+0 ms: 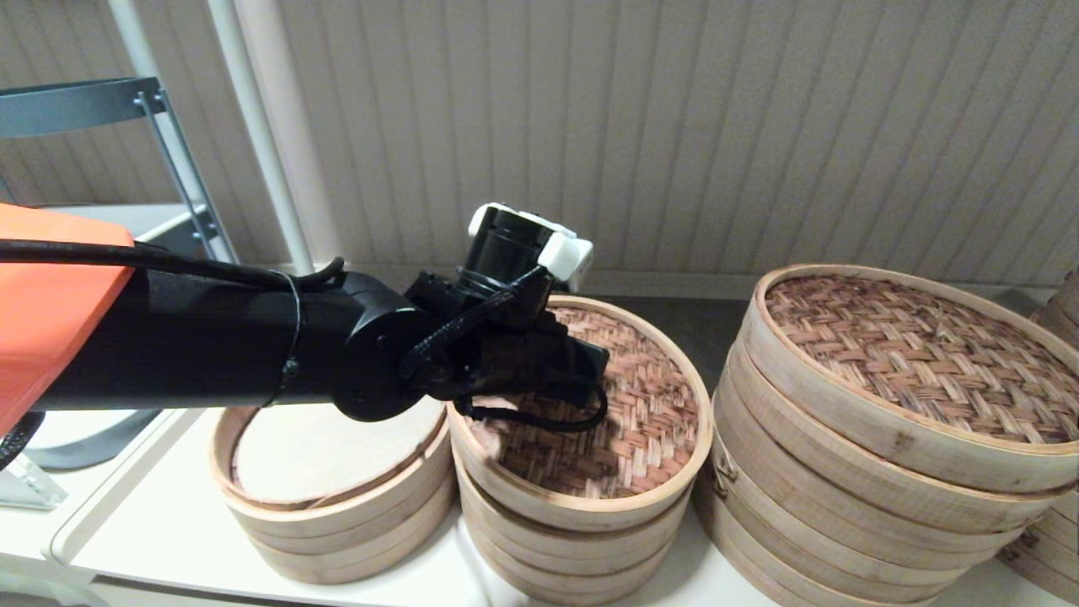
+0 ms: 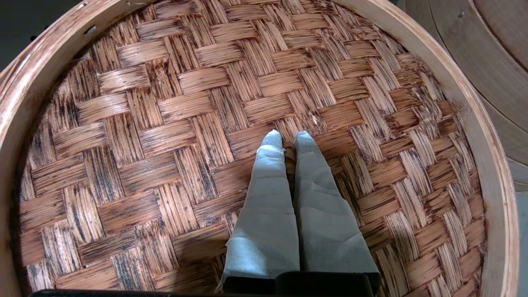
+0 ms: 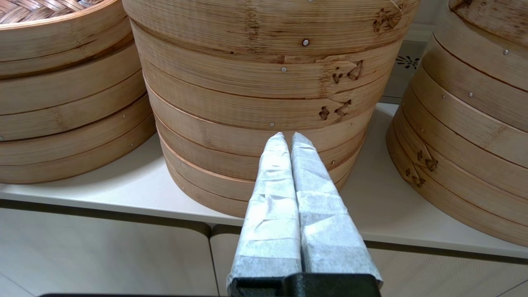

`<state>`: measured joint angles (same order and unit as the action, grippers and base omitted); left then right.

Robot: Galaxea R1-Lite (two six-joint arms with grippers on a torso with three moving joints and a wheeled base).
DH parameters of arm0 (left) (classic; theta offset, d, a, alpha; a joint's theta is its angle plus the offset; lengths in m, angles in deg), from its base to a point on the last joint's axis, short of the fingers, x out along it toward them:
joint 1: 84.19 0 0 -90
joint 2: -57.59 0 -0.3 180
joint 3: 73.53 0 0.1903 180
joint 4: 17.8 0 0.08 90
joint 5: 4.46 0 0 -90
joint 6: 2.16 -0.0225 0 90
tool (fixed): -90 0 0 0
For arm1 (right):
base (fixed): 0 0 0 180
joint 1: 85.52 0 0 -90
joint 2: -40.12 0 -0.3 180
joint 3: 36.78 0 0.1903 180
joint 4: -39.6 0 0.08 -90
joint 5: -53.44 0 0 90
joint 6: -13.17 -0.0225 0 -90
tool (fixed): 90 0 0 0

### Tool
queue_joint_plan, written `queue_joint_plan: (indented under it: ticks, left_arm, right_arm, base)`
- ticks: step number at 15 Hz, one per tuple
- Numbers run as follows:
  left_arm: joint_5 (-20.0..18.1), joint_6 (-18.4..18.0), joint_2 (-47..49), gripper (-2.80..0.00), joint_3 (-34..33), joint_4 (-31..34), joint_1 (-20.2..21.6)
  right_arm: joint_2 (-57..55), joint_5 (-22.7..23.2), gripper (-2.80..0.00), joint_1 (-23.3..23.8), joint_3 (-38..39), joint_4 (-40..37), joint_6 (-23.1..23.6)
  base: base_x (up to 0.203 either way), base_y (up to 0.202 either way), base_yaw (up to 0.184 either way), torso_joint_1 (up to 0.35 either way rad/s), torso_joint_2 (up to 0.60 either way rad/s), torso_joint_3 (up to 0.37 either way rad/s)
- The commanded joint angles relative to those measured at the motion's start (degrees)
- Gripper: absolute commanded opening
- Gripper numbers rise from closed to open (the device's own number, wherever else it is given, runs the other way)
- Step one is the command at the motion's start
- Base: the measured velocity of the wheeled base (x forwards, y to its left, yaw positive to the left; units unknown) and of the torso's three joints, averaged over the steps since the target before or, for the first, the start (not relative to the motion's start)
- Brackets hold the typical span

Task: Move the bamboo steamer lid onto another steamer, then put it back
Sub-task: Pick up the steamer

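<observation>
A: Two small steamers sit side by side on the bench (image 1: 169, 539). The bamboo steamer lid (image 1: 624, 405) sits on the middle stack; the open steamer (image 1: 329, 472), w/ its pale liner, is just beside it on the robot's left.

B: Left hand (image 2: 288, 138)?

A: Down on the weave at the lid's centre, fingers (image 2: 270, 177) pressed together. Prob pinching the centre knot, but the tips hide it, so can't confirm a grip.

B: Right hand (image 3: 287, 138)?

A: Parked low in front of the bench, fingers closed on nothing, facing the big steamer stack (image 3: 264, 82).

B: Risks?

A: If the pinch is only on weave, the lid could slip out on lifting. It may also tilt when raised and catch the open steamer's rim.

B: Views differ?

A: Head view shows both steamers, but the arm blocks the fingertips. Left wrist view shows the tips on the weave, no open steamer.
</observation>
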<state>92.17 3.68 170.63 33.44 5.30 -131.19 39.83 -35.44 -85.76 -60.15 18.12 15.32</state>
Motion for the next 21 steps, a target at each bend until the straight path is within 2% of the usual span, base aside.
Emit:
queue_joint_plan:
  ticks: [1, 7, 11, 21]
  left_arm:
    - [-0.09, -0.01, -0.89, -2.80, -0.17, 0.00, -0.03]
    - [-0.64, -0.02, -1.78, -2.80, -4.07, -0.08, -0.48]
    - [-0.53, -0.01, -1.80, -2.80, -2.82, -0.49, -0.49]
    - [-0.56, -1.36, -3.47, -2.80, -2.75, 0.18, 3.77]
  right_arm:
    - [0.03, 0.02, -2.80, -0.02, 1.41, 0.04, 0.05]
    - [0.03, 0.02, -2.80, -0.02, 1.41, 0.04, 0.05]
    - [0.03, 0.02, -2.80, -0.02, 1.41, 0.04, 0.05]
    - [0.03, 0.02, -2.80, -0.02, 1.40, 0.04, 0.05]
  base:
    - [0.000, 0.000, 0.000, 0.000, 0.00, 0.000]
    - [0.000, 0.000, 0.000, 0.000, 0.00, 0.000]
    - [0.000, 0.000, 0.000, 0.000, 0.00, 0.000]
    - [0.000, 0.000, 0.000, 0.000, 0.00, 0.000]
